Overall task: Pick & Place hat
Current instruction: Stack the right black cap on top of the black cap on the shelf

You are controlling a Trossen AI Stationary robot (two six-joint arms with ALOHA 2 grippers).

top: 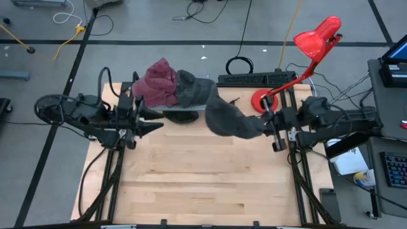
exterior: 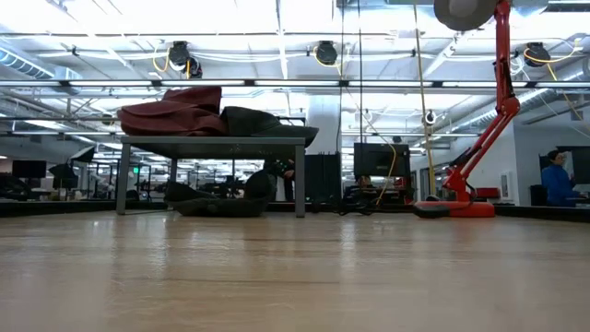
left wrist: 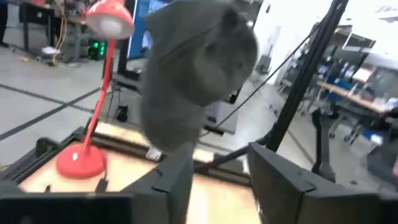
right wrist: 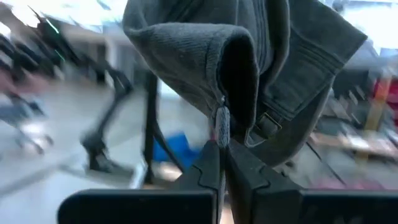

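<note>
- Grey hat (top: 230, 118) hangs in the air over the far half of my desk (top: 197, 184), pinched at one edge by the right tool (top: 266, 122); through the right wrist camera I see both fingers (right wrist: 208, 171) pressed flat together on the fabric, the hat (right wrist: 249, 68) drooping over them with a small metal tab at the pinch point
- Left tool (top: 152, 119) sits at the left side of the desk, pointing toward the hat but apart from it; its fingers stand partly spread and I see nothing between them; in its wrist camera the hat (left wrist: 193, 68) hangs ahead of the tool (left wrist: 217, 180), above the wood
- Near the far edge of the desk stands a small grey stand (exterior: 212, 143) on legs; a maroon hat (top: 159, 83) and another dark grey hat (top: 194, 89) lie heaped on its top, touching one another; the held hat's far end reaches close to that heap in the overhead camera, and I cannot tell whether it touches
- Red lamp (top: 305, 57) stands at the far right corner, base on the desk, head swung out beyond the edge
- At desk level neither tool shows; a person (exterior: 556, 180) sits far off on the right of the room
</note>
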